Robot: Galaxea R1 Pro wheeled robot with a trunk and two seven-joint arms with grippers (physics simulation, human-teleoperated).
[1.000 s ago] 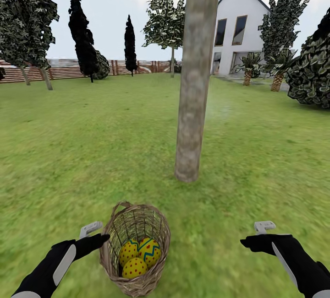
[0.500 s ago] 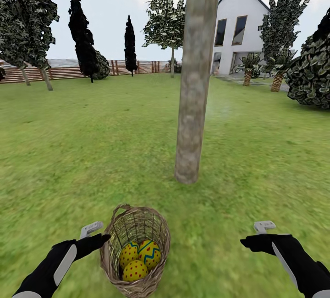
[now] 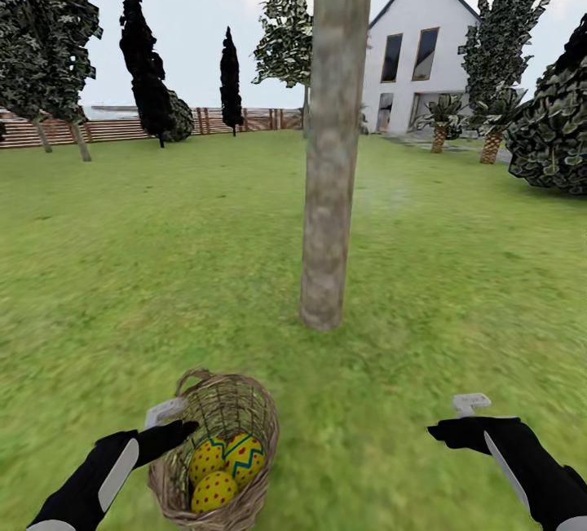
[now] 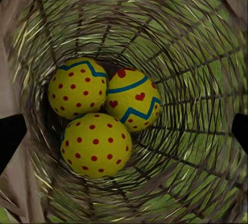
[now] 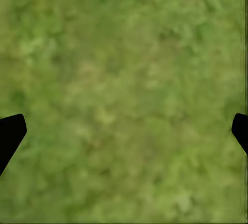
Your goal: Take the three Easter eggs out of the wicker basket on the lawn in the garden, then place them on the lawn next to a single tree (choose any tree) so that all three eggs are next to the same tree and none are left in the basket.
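The wicker basket (image 3: 244,417) stands on the lawn (image 3: 147,270) just in front of me, left of centre. Inside lie the three Easter eggs, yellow with red dots: one (image 3: 207,459) at the left, one with a blue zigzag (image 3: 244,456) to its right, and one (image 3: 214,492) nearest me. The left wrist view looks straight down into the basket (image 4: 196,53) at the eggs (image 4: 95,144). My left gripper (image 3: 167,423) hangs open over the basket's left rim. My right gripper (image 3: 463,417) is open above bare grass (image 5: 124,90). The tree (image 3: 328,156) rises just beyond the basket.
A white house (image 3: 416,50) stands at the back right, with small palms (image 3: 444,119) and a dark bush (image 3: 554,123) near it. A brown slatted fence (image 3: 122,127) and dark cypresses (image 3: 147,58) line the far left. Grass surrounds the trunk's foot on all sides.
The whole view has shifted, so trunk and basket now sit further left in the picture. My left gripper, earlier beside the basket's left wall, now overlaps its rim. Both grippers stay open.
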